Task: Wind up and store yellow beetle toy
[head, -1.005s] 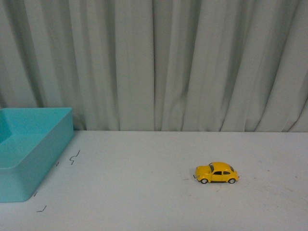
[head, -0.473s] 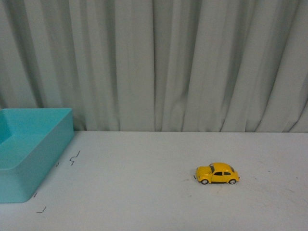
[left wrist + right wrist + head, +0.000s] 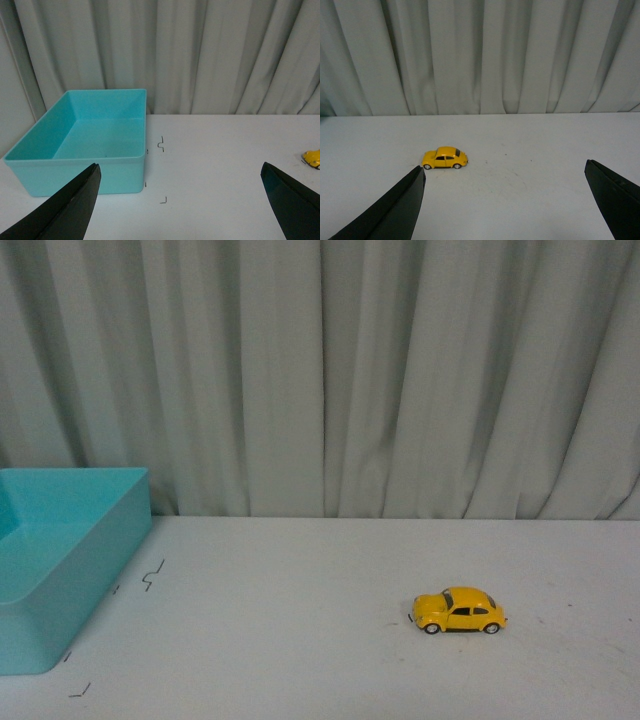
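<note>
Shifted right, yellow beetle toy (image 3: 458,611), outside bin (image 3: 95,580)

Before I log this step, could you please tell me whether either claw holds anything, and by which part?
Nothing is held. Both the left claw and right claw are open and empty; the yellow beetle toy sits on the table.

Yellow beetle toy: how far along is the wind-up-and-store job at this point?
Done: nothing visible. The yellow beetle toy sits on its wheels on the table, apart from the turquoise bin, whose visible interior holds no toy. In hand: nothing; the left gripper and right gripper are open, away from the toy. Remaining: grasp, wind, place in bin.
</note>
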Tool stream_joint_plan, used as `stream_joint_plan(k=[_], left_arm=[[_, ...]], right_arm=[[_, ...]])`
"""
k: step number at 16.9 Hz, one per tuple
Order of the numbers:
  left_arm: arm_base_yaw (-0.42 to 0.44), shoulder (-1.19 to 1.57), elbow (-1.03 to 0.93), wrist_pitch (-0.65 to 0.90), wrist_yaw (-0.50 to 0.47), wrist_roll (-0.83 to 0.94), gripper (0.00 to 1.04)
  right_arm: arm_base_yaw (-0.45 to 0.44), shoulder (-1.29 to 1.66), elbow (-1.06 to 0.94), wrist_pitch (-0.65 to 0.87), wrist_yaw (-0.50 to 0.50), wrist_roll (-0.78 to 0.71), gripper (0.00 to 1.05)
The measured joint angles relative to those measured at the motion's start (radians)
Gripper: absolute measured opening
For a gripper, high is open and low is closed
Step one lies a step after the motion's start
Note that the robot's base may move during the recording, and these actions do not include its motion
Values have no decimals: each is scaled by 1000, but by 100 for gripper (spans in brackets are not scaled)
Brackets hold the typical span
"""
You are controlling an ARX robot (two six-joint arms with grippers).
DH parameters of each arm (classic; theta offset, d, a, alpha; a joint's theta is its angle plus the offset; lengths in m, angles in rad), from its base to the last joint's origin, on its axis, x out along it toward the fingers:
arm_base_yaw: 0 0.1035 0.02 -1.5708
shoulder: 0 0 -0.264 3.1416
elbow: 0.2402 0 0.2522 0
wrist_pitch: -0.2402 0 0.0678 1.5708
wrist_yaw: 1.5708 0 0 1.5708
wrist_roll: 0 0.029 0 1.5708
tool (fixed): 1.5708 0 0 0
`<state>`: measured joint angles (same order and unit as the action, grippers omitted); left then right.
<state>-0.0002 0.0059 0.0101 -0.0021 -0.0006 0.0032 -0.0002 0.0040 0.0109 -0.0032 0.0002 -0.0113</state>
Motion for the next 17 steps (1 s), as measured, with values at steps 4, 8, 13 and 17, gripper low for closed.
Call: stream_joint_plan(k=[4,8,13,17], left_arm=[[0,0,0,0,0,0,98],[0,0,0,0,0,0,98],[0,0,0,0,0,0,98],[0,0,0,0,0,0,98]], right_arm=[[0,0,0,0,0,0,98],[0,0,0,0,0,0,98],[0,0,0,0,0,0,98],[0,0,0,0,0,0,98]])
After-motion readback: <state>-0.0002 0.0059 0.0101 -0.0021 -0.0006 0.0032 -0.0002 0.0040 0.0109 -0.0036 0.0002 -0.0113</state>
